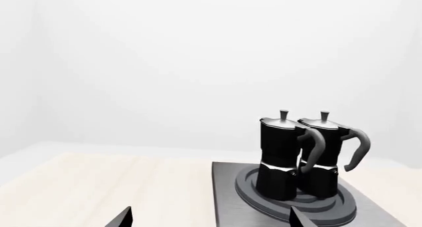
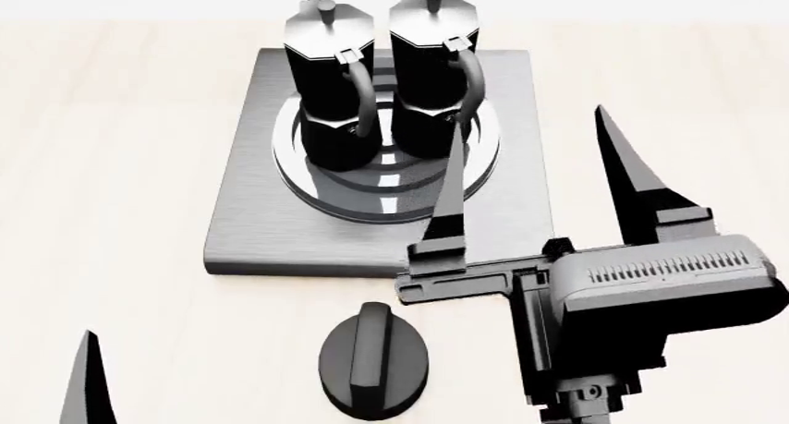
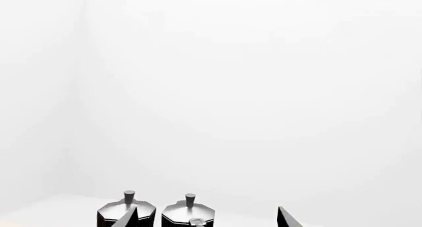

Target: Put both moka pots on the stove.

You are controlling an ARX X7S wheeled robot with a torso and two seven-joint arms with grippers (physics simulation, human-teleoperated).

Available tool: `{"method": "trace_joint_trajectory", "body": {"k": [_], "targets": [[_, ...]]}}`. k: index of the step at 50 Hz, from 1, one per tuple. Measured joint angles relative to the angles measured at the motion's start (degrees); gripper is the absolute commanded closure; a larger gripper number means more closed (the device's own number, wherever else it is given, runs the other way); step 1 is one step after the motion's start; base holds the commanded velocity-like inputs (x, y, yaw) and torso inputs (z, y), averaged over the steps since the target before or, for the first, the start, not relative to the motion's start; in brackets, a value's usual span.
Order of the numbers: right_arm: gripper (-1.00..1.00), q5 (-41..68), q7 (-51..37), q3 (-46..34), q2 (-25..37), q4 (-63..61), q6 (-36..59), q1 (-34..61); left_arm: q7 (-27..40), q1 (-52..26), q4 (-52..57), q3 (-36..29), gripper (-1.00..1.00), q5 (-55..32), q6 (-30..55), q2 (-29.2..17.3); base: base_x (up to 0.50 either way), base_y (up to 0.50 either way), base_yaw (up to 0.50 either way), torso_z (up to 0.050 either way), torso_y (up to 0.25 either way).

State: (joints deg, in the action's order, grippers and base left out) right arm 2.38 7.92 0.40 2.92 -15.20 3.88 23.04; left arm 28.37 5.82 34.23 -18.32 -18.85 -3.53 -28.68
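Both moka pots stand upright side by side on the ring burner of the stove [image 2: 253, 212], the left pot [image 2: 327, 82] and the right pot [image 2: 431, 73], handles angled to the right and toward me. My right gripper [image 2: 530, 119] hovers open just in front of them over the stove's right half, holding nothing. The right wrist view shows the two lids [image 3: 115, 212] [image 3: 181, 214] past that gripper [image 3: 207, 218]. My left gripper [image 1: 211, 218] is open and empty, low over the table, with the pots [image 1: 280, 158] [image 1: 326, 158] and the stove [image 1: 228, 197] ahead. Only one of its fingers [image 2: 87, 378] shows in the head view.
A low round black knob [image 2: 373, 369] with a raised ridge lies on the pale wooden table [image 2: 111, 165], just in front of the stove's near edge. White walls stand behind the table.
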Motion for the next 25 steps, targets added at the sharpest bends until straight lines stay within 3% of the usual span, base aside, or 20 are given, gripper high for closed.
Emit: {"method": "trace_joint_trajectory", "body": {"k": [25], "targets": [[-1.00, 1.8, -3.2, -2.5, 2.2, -7.1, -4.5, -13.9, 0.5, -0.1, 0.3, 0.3, -1.00, -0.2, 0.1, -0.4, 0.00, 0.00, 0.00, 0.000, 0.000]]}}
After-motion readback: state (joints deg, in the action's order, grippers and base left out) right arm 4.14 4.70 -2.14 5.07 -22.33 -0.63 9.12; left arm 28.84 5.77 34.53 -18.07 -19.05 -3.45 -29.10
